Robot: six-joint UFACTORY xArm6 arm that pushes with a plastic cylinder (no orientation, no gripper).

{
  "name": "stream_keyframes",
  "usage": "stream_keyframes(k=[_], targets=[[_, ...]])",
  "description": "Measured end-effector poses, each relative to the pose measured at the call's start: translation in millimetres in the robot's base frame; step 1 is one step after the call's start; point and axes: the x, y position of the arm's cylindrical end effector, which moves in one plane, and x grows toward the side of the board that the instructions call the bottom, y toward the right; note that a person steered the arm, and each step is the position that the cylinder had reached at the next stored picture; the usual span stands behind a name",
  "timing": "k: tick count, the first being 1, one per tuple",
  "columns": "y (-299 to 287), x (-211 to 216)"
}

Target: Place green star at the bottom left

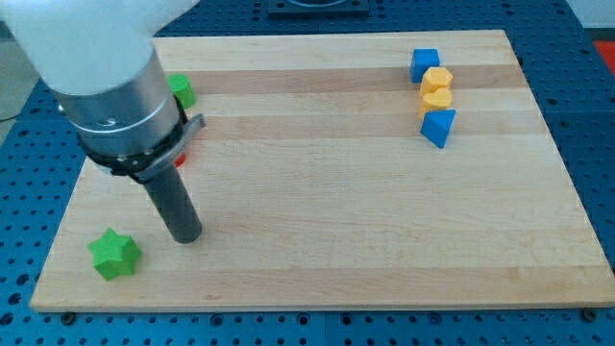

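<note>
Green star (114, 254) on wooden board (336, 192)

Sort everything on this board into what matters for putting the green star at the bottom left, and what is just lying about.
Belongs to the job:
green star-shaped block, near the board's bottom-left corner
my tip, just to the star's right, slightly above
wooden board

Just lying about:
blue cube
two yellow blocks
blue angular block
green block, partly hidden
red block, mostly hidden

The board (336, 192) is pale smooth wood with visible grain; the green star (114, 254) looks like matt plastic.
</note>
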Motion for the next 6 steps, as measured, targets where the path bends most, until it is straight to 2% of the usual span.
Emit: stream_keyframes(k=[1,6], targets=[[-13.3,21.6],[-67.1,25.6]])
